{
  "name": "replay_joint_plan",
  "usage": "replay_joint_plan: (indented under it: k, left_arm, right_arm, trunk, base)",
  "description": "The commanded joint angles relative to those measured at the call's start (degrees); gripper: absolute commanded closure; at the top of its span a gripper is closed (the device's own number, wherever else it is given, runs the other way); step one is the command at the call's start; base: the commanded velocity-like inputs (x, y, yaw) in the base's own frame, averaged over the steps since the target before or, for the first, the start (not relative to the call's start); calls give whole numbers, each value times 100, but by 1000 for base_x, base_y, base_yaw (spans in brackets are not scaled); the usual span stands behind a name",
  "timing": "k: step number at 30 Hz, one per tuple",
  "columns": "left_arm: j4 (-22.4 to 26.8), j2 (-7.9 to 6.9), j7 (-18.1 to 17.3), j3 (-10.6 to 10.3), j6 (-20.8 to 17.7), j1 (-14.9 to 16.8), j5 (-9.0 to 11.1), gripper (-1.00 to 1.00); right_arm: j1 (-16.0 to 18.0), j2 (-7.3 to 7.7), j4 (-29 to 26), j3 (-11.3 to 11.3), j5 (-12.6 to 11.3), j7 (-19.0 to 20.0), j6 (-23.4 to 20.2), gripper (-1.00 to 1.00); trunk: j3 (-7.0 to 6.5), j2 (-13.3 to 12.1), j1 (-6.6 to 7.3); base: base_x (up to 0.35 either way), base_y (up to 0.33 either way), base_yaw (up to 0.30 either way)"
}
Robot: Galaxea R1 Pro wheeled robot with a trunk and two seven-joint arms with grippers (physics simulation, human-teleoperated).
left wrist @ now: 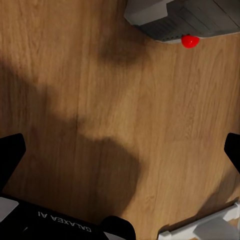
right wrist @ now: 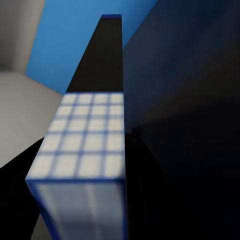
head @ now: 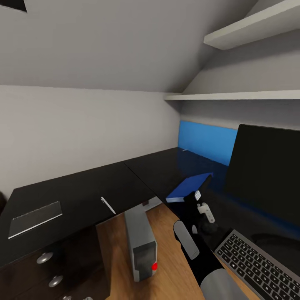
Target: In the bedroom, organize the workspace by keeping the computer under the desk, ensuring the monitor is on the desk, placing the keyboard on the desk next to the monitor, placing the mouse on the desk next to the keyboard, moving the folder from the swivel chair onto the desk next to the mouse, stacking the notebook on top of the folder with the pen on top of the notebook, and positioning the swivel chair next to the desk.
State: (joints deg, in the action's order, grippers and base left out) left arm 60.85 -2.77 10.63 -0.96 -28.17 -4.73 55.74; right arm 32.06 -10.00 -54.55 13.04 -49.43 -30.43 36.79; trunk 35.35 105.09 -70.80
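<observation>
We start with the folder [head: 189,187]: it is off the swivel chair and held up by the right end effector [head: 199,199], tilted, its near edge low at the table's front edge and its far end lifted toward the blue back panel [head: 206,141]. In the right wrist view the folder [right wrist: 87,145] runs straight out along the fingers, so its long axis lies in line with the arm — pointing away from us toward the back corner. We take the right end effector to be pinched on the folder's near edge, since the folder hangs there with nothing else under its raised end.

The relation that matters is sideways: the keyboard [head: 260,264] lies on the table [head: 83,187] to the right of the folder and nearer to us, in front of the monitor [head: 266,171]. We cannot pick out the mouse, so the exact spot beside it is a judgement; the folder probably has to come down flat on the dark top to the left of the keyboard, with its long axis swung level.

Further out on the left wing lie the notebook [head: 35,217] and the pen [head: 108,205], well apart from the folder. The computer [head: 140,243] stands on the wood floor [left wrist: 100,100] at the table's inner corner. The left end effector [left wrist: 120,155] hangs spread wide over that floor, holding nothing — it is the nearer arm for notebook and pen.
</observation>
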Motion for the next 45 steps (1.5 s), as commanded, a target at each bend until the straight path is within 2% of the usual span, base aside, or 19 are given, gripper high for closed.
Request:
replay_joint_plan:
  k: [1,18,19,29,45]
  left_arm:
    - [14,-4,53,-10,-10,-2,60,-100]
    - [5,-49,82,-23,20,-2,-30,-100]
    - [5,-49,83,-22,21,-2,-30,-100]
    - [4,-49,80,-19,22,-2,-29,-100]
    - [-3,-57,88,-25,31,-35,-54,-100]
  right_arm:
    - [4,0,-3,10,-11,-24,15,100]
    - [4,0,-3,-1,-31,-24,-10,100]
    - [3,0,-3,-5,-31,-24,-10,-100]
    - [8,0,-3,-59,-40,-24,-14,-100]
    - [3,0,-32,0,18,-24,4,-100]
  trunk:
    - [5,3,0]
    - [5,3,0]
    - [5,3,0]
    - [5,3,0]
    - [5,3,0]
  base:
    - [0,0,0]
    - [31,0,0]
    - [7,0,0]
    - [1,0,0]
    - [-58,0,0]
